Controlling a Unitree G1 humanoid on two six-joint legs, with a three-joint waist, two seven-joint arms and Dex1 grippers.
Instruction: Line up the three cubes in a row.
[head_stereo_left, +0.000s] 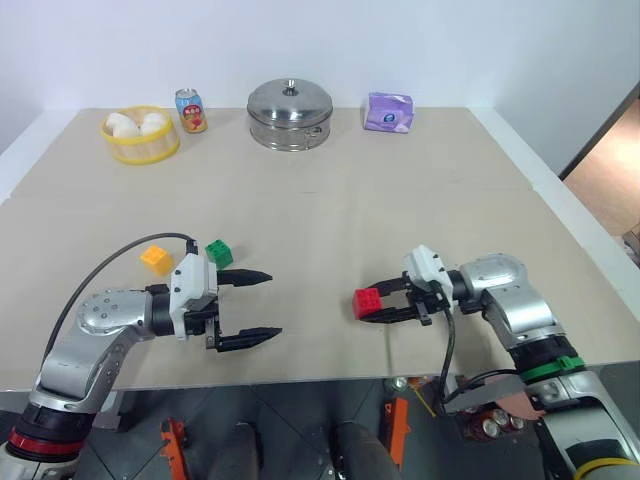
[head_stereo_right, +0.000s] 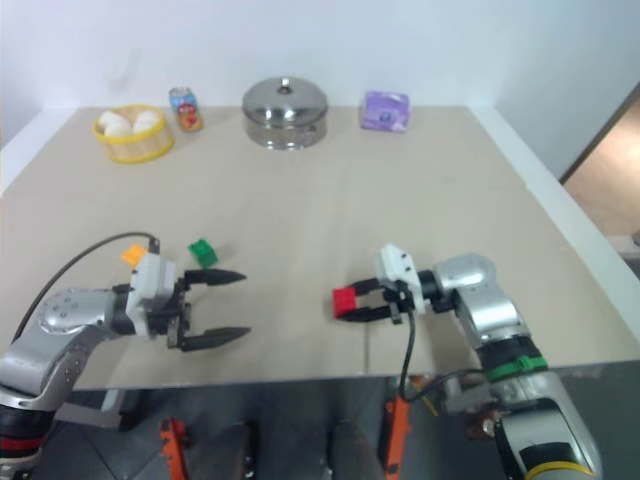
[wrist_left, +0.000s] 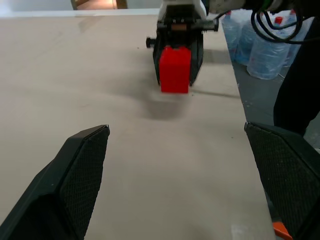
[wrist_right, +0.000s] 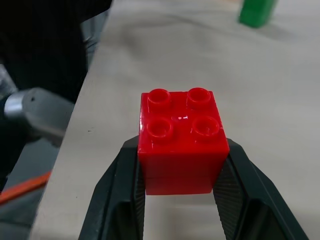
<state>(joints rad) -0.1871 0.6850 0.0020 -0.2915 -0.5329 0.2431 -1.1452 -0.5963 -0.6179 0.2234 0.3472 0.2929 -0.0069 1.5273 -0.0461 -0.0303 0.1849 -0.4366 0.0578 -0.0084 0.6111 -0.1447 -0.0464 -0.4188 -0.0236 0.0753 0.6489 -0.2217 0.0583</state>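
My right pincer (head_stereo_left: 372, 303) was clamped on the red cube (head_stereo_left: 366, 302), one finger flat on each side, studs up. It hung just off the worktop (head_stereo_left: 330, 220) near the front edge, somewhat right of the middle. My left pincer (head_stereo_left: 258, 307) stood wide apart and empty, near the front edge on the left, its tips aimed across at the red cube.

The green cube (head_stereo_left: 219, 253) and the yellow cube (head_stereo_left: 156, 259) sat on the worktop beside each other behind my left pincer, near but, as far as I could tell, not touching. They already set a line running roughly along the front edge, so I judged the red cube belonged at the green cube's right, on that same line.

To do it well, I reckoned I should carry the cube low and level toward the left, keep its faces square to the green one, and set it down flat before letting go. My left pincer lay close to the path; a brush there could knock the green cube askew, so it wanted moving clear first.
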